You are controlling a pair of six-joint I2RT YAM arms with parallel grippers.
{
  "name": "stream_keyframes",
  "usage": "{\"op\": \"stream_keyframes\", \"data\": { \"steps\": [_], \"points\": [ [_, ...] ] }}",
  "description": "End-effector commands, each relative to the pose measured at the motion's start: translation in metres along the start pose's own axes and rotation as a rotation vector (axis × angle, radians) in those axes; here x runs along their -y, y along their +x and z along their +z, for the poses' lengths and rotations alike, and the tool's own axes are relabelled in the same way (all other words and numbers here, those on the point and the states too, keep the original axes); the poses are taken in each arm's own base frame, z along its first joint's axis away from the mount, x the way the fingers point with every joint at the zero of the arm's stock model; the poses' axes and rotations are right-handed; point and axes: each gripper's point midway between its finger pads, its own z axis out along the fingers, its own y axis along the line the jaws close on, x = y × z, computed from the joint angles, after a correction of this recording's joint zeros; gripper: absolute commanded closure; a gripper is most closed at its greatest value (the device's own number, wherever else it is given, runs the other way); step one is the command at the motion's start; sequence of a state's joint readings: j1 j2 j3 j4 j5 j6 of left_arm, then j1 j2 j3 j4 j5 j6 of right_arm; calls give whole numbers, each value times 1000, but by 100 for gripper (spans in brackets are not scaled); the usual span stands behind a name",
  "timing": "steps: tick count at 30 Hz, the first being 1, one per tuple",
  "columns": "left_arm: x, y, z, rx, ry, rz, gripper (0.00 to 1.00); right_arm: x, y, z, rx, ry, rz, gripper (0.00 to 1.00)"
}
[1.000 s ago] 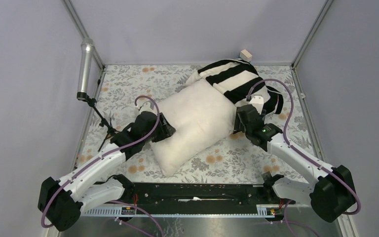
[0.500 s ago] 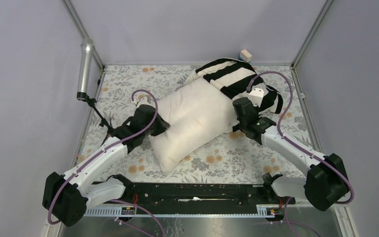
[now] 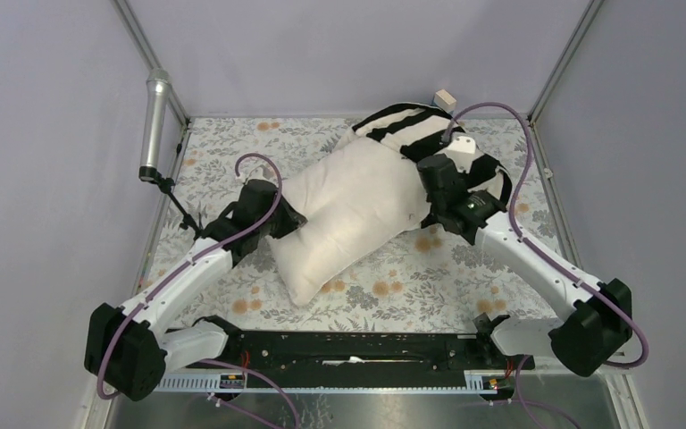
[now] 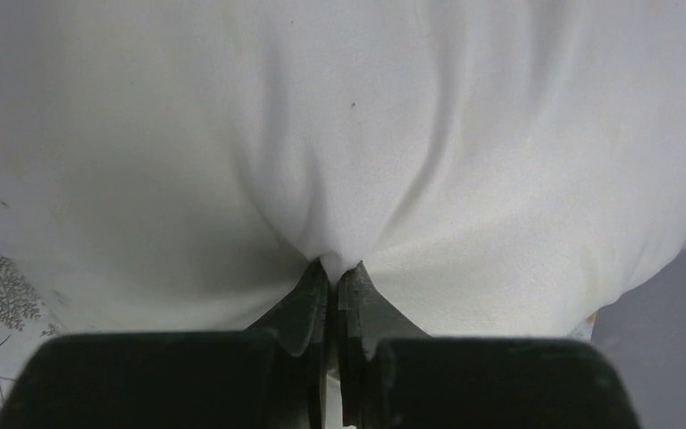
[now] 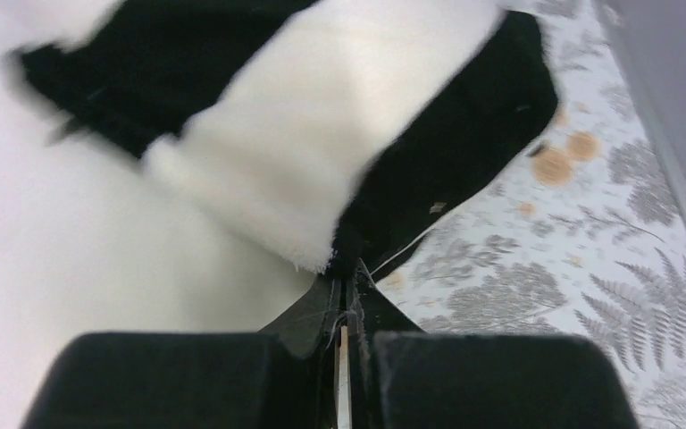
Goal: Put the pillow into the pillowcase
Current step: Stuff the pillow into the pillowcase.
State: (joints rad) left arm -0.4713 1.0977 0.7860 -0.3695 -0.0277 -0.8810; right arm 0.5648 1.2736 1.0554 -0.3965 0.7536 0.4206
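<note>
Reaching in from both sides, clamped tight.
At the left gripper [image 4: 333, 268]: pressed tip to tip on a pinch of the pillow [image 4: 348, 134], puckered just ahead of the fingertips. At the right gripper [image 5: 347, 275]: closed flat on the edge of the pillowcase [image 5: 447, 152], just beyond the tips. Stretched forward low, with both forearms angled inward.

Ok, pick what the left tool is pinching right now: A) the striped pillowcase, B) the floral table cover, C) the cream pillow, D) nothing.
C: the left wrist view shows the left tool shut on a pucker of the cream pillow, with creases running to its tips.
</note>
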Motion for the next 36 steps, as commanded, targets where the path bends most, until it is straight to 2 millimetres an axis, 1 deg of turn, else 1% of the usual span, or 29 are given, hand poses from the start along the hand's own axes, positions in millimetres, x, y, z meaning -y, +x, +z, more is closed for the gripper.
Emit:
{"op": "stream_keyframes", "data": {
  "steps": [1,2,3,4,5,6,7,8,9,10,11,13,15,16,17,18,19,20,21,23,25,26,28,29,30,32,34,35,36],
  "points": [
    [40,-13,10,16,92,-4,100,-94,-36,-85,75,-373,-26,100],
    [59,-14,10,13,125,11,100,-127,-23,-110,53,-477,-58,100],
    [77,-17,8,23,148,30,100,-156,-6,-130,11,-565,-85,100],
    [99,-26,3,51,177,40,100,-175,11,-140,-42,-626,-90,100],
    [112,-32,-2,73,194,38,100,-185,25,-142,-86,-660,-79,100],
    [120,-39,-7,97,206,25,100,-186,32,-139,-97,-659,-74,100],
    [126,-47,-13,122,218,12,100,-180,31,-134,-95,-640,-69,100],
    [131,-54,-21,145,229,6,100,-170,23,-124,-95,-618,-49,100],
    [135,-59,-27,159,237,11,100,-161,11,-119,-90,-612,-19,100],
    [139,-64,-34,166,243,15,100,-150,-4,-116,-72,-604,4,100],
    [142,-65,-40,165,253,25,100,-140,-24,-117,-35,-593,19,100],
    [155,-62,-53,140,299,49,100,-122,-66,-128,39,-561,29,100],
    [170,-51,-62,82,334,97,100,-113,-104,-147,91,-563,30,100],
    [178,-42,-69,47,346,132,100,-111,-129,-162,126,-589,52,100],
    [186,-36,-78,26,360,163,100,-110,-135,-167,127,-601,36,100],
    [193,-31,-87,13,371,189,100,-107,-157,-180,158,-620,54,100],
    [196,-29,-95,9,374,211,100,-105,-170,-185,169,-620,57,100],
    [196,-29,-100,3,366,231,100,-104,-177,-187,167,-620,49,100],
    [193,-32,-103,6,347,250,97,-107,-184,-190,162,-638,45,100],
    [192,-46,-108,48,304,288,94,-117,-192,-189,134,-682,37,100],
    [187,-55,-100,33,279,297,92,-128,-190,-174,87,-674,13,100],
    [184,-57,-92,0,286,282,92,-136,-186,-164,52,-682,-3,100],
    [173,-56,-68,-90,320,221,93,-153,-169,-132,-45,-682,-36,100],
    [169,-53,-57,-146,352,186,93,-162,-157,-112,-89,-665,-52,100],
    [164,-49,-47,-204,386,156,90,-171,-145,-88,-135,-650,-56,100],
    [156,-49,-30,-260,400,126,78,-190,-113,-41,-242,-642,-56,100],
    [154,-63,-22,-214,382,157,64,-205,-88,3,-300,-610,-45,100],
    [154,-73,-20,-193,379,177,56,-212,-80,20,-322,-607,-32,100],
    [158,-84,-23,-168,383,201,46,-218,-72,34,-336,-594,-25,100]
  ]
}}
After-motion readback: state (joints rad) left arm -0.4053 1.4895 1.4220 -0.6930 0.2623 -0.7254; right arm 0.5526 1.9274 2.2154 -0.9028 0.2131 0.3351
